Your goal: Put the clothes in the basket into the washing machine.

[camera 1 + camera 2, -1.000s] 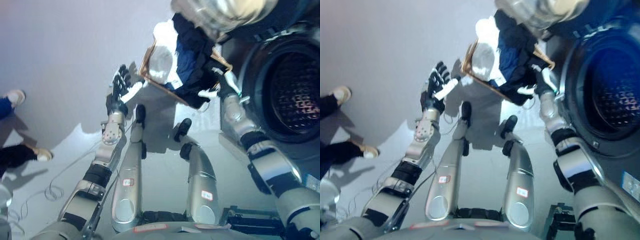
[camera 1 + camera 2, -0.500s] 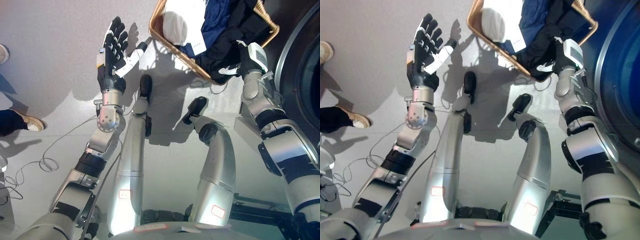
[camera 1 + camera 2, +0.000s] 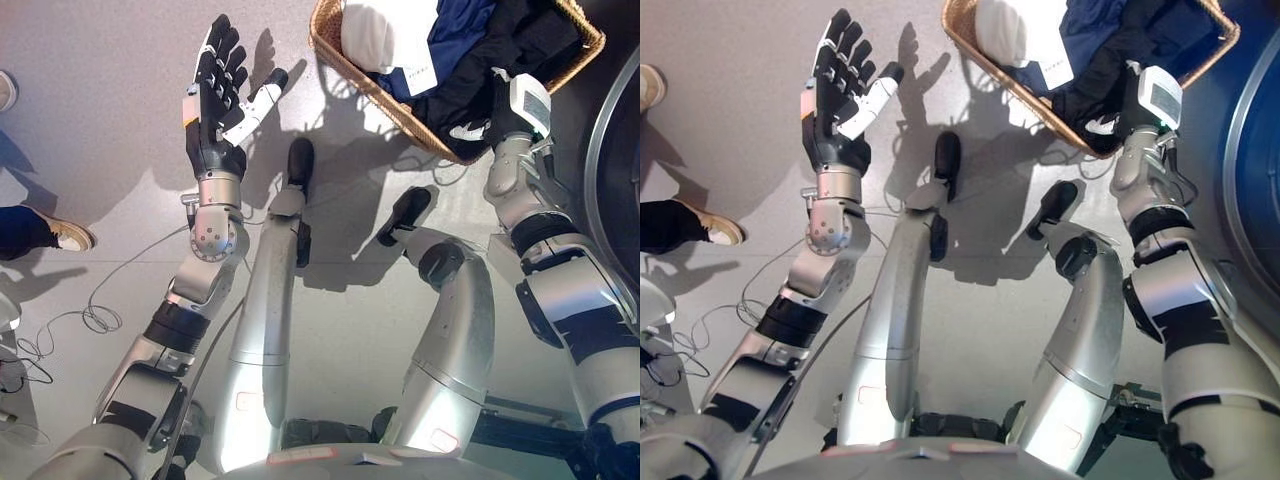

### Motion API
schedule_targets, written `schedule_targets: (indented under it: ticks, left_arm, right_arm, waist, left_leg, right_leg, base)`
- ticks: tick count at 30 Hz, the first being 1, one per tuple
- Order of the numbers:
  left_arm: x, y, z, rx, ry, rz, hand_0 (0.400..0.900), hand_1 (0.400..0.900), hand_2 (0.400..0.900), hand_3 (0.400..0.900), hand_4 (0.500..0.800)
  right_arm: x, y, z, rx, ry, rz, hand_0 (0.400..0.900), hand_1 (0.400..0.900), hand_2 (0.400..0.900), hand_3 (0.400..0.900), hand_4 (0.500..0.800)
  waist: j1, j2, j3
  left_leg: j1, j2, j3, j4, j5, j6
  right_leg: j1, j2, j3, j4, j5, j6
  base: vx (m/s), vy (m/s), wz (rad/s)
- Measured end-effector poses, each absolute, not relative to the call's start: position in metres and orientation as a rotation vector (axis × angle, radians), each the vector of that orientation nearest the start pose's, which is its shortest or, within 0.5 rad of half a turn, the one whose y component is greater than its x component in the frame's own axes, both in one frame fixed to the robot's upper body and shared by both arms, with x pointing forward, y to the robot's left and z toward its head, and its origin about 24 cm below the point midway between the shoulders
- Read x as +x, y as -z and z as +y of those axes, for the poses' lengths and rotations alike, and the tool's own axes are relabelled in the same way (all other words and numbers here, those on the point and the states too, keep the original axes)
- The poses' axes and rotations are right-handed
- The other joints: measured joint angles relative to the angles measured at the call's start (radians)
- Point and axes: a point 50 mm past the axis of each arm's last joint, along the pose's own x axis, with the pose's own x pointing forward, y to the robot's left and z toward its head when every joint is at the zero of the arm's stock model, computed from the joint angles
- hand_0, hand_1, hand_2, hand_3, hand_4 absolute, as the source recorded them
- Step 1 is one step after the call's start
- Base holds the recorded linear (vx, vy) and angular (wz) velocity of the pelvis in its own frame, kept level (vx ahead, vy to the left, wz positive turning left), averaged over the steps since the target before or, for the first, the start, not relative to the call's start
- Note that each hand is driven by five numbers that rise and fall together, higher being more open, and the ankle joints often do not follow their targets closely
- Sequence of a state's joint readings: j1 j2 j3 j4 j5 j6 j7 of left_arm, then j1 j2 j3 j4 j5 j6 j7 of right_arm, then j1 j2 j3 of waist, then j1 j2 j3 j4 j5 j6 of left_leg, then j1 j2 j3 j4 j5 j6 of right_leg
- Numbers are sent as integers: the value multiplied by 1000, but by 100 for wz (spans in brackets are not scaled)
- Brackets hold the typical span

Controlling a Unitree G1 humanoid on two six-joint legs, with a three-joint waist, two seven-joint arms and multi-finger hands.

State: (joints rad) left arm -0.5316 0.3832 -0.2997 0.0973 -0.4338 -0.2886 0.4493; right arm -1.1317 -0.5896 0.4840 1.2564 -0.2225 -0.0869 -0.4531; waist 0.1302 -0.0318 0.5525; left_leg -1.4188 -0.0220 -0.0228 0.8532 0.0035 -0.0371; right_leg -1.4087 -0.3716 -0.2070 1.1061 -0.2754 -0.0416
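Pick step: right hand [image 3: 478, 118] was buried in dark clothes [image 3: 500, 60] inside the basket [image 3: 400, 112], fingers hidden so grip unclear; left hand [image 3: 218, 95] spread, idle over floor; next needs lift toward the washing machine [image 3: 612, 150]

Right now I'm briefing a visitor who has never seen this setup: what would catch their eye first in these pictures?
Probably the left hand, raised over the grey floor at upper left with its fingers spread and holding nothing. Next comes the wicker basket at the top, heaped with white, blue and black clothes, with the right hand buried in the dark cloth at its near edge. A person's shoe shows at the left edge.
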Motion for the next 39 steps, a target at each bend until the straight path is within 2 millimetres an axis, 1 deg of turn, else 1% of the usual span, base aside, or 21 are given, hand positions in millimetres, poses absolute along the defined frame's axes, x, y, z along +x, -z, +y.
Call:
schedule_targets:
  ticks: [2,4,7,11,15,16,17,18,19,22,24,26,28,31,35,39]
  left_arm:
    - [320,-182,144,-139,-48,-565,900,900,900,900,800]
    - [320,-183,144,-135,-46,-572,900,900,900,900,800]
    - [319,-183,144,-131,-36,-580,900,900,900,900,800]
    - [319,-181,143,-150,-19,-568,900,900,900,900,800]
    - [319,-181,142,-162,-5,-563,900,900,900,900,800]
    - [319,-181,142,-163,-2,-562,900,900,900,900,800]
    - [319,-180,142,-163,1,-560,900,900,900,900,800]
    - [319,-180,142,-162,7,-557,900,900,900,900,800]
    - [319,-178,142,-166,13,-551,900,900,900,900,800]
    - [318,-174,143,-174,21,-534,900,900,900,900,800]
    - [318,-172,143,-182,22,-527,900,900,900,900,800]
    - [318,-173,143,-184,25,-526,900,900,900,900,800]
    - [318,-172,143,-185,25,-525,900,900,900,900,800]
    - [318,-173,143,-186,26,-526,900,900,900,900,800]
    - [318,-172,144,-186,22,-526,900,900,900,900,800]
    - [318,-173,146,-189,8,-527,900,900,900,900,800]
  right_arm:
    - [403,-194,-266,-1090,483,-129,900,900,900,900,800]
    - [403,-198,-269,-1157,478,-136,900,900,900,900,800]
    - [401,-208,-275,-1231,487,-151,900,900,900,900,800]
    - [401,-221,-282,-1243,501,-151,900,900,900,900,800]
    - [401,-219,-285,-1243,487,-116,900,900,900,900,800]
    - [400,-218,-286,-1244,484,-109,776,776,776,776,726]
    - [401,-216,-284,-1239,471,-104,602,602,602,602,621]
    - [401,-216,-284,-1240,471,-99,516,516,516,516,569]
    - [402,-215,-283,-1238,462,-97,400,400,400,400,500]
    - [402,-215,-282,-1230,452,-89,400,400,400,400,500]
    - [402,-218,-284,-1219,458,-89,400,400,400,400,500]
    - [403,-220,-283,-1217,443,-80,400,400,400,400,500]
    - [405,-218,-278,-1212,415,-72,400,400,400,400,500]
    - [407,-215,-273,-1200,400,-74,400,400,400,400,500]
    - [406,-217,-275,-1160,410,-81,400,400,400,400,500]
    - [403,-223,-269,-1148,384,-171,400,400,400,400,500]
  waist:
    - [5,1,0]
    - [7,2,0]
    - [10,6,-1]
    - [17,9,-1]
    - [27,11,-1]
    - [31,11,-1]
    - [33,11,-1]
    - [34,11,-1]
    - [34,11,-1]
    - [34,12,-1]
    - [36,12,-1]
    - [41,12,-1]
    - [46,14,-1]
    - [53,14,-1]
    - [54,14,-1]
    - [42,14,-1]
  left_leg:
    - [-8,0,-2,16,-6,-1]
    - [-21,-2,-2,38,-15,-2]
    - [-48,-7,-7,70,-25,-7]
    - [-76,-13,-15,102,-32,-12]
    - [-79,-14,-18,126,-40,-15]
    - [-79,-14,-20,132,-43,-17]
    - [-79,-14,-24,136,-44,-18]
    - [-79,-15,-24,137,-44,-18]
    - [-79,-15,-25,137,-44,-18]
    - [-79,-15,-25,138,-44,-18]
    - [-79,-15,-25,140,-45,-19]
    - [-79,-15,-26,148,-47,-21]
    - [-79,-14,-27,163,-54,-21]
    - [-79,-14,-30,171,-57,-22]
    - [-79,-14,-29,169,-57,-22]
    - [-76,-13,-26,156,-56,-20]
  right_leg:
    - [-5,-1,1,13,-7,-1]
    - [-17,-6,5,37,-19,-5]
    - [-43,-15,7,72,-33,-8]
    - [-68,-24,9,106,-48,-15]
    - [-69,-31,9,132,-60,-18]
    - [-68,-31,9,136,-61,-19]
    - [-67,-31,8,137,-62,-19]
    - [-67,-32,7,138,-62,-19]
    - [-67,-32,7,138,-62,-19]
    - [-67,-32,6,139,-62,-19]
    - [-67,-33,6,142,-62,-20]
    - [-66,-33,6,150,-67,-24]
    - [-63,-35,6,164,-73,-30]
    - [-63,-35,6,170,-78,-28]
    - [-62,-35,6,168,-78,-28]
    - [-60,-34,5,155,-76,-29]
  base:
    - [-2,-8,6]
    - [-14,-4,6]
    - [-18,-14,6]
    - [-1,-1,1]
    - [0,0,0]
    - [0,0,0]
    - [0,0,0]
    - [0,0,0]
    - [0,0,0]
    - [-1,-6,1]
    - [-5,-12,3]
    - [0,0,0]
    - [-9,1,-2]
    - [0,0,0]
    - [-7,-1,-5]
    - [-20,14,-14]
